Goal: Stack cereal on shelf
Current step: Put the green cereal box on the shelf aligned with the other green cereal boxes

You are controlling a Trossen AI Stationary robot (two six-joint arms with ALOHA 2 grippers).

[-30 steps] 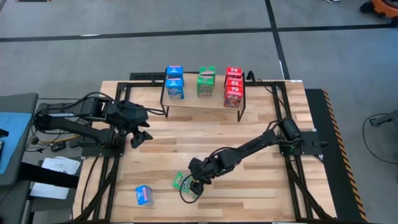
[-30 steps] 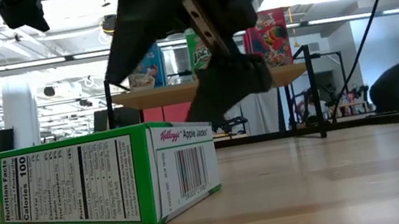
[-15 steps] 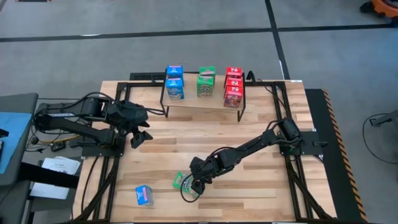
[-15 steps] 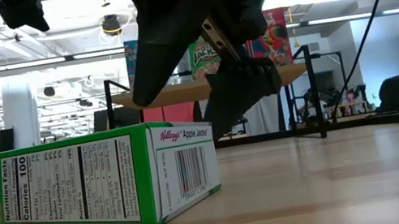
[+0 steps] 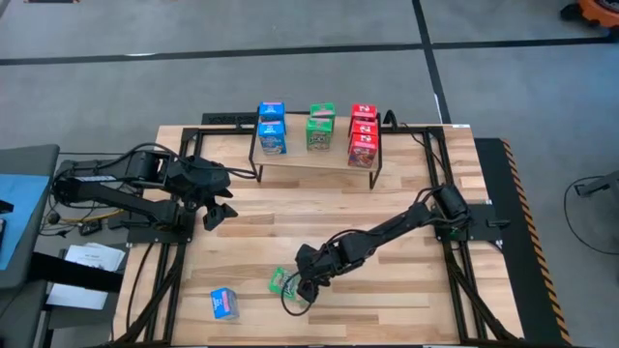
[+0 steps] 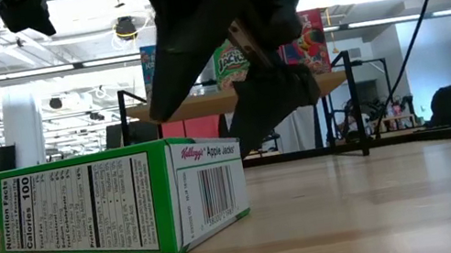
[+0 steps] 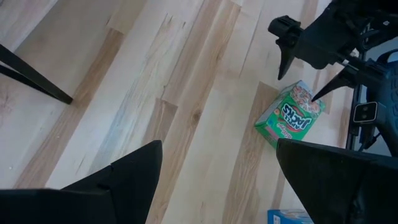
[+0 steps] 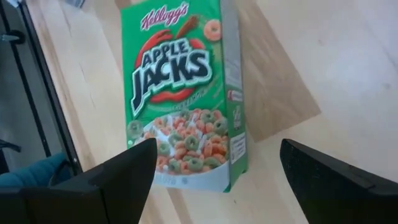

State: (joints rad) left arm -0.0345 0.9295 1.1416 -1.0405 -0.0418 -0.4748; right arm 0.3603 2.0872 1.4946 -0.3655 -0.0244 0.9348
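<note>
Right wrist view: green cereal box [image 8: 183,93] is lying flat on the surface [image 5: 387,280], front face up, directly beneath the right tool [image 5: 302,287], long axis running straight ahead between its spread fingers. Left tool [image 5: 221,205], also open, is idling well apart.

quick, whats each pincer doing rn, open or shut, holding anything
Left pincer: open, empty, waiting at the table's left side.
Right pincer: open, holding nothing, poised over the green cereal box lying flat on the table.
</note>
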